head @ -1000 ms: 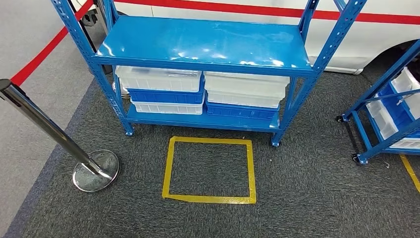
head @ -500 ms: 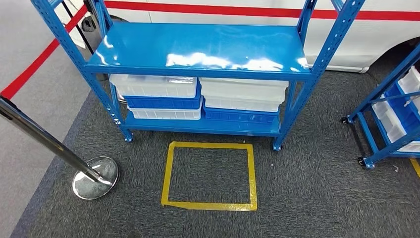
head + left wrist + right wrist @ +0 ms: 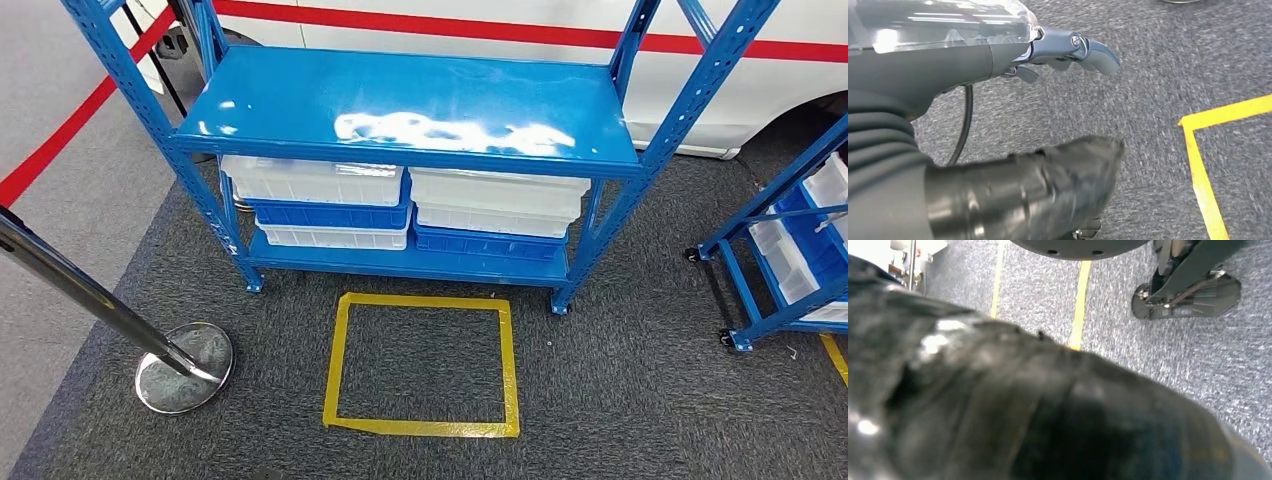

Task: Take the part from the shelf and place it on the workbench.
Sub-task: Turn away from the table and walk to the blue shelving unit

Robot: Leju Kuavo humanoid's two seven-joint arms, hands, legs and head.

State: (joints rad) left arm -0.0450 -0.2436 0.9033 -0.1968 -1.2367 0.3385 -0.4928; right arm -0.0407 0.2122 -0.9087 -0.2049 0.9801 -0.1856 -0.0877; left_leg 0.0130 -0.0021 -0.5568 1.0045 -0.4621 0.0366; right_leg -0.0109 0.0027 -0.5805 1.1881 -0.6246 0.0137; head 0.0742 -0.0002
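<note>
A blue metal shelf stands ahead in the head view, its glossy top board reflecting light. Under that board, white bins are stacked with blue bins on the low board; I cannot see inside them. My left hand hangs over grey carpet, with its fingers stretched out, apart from the thumb, and nothing between them. In the right wrist view a dark, glossy, blurred mass lies close to the lens. I cannot tell whether it is my right hand or something it holds.
A yellow tape square marks the carpet in front of the shelf. A chrome stanchion stands at the left. A second blue rack with bins stands at the right. Behind the shelf is a white body with a red stripe.
The whole head view has shifted, so the camera has moved. The shelf and the yellow square now look slightly larger and lower in the picture. Nothing on the shelf has moved.
</note>
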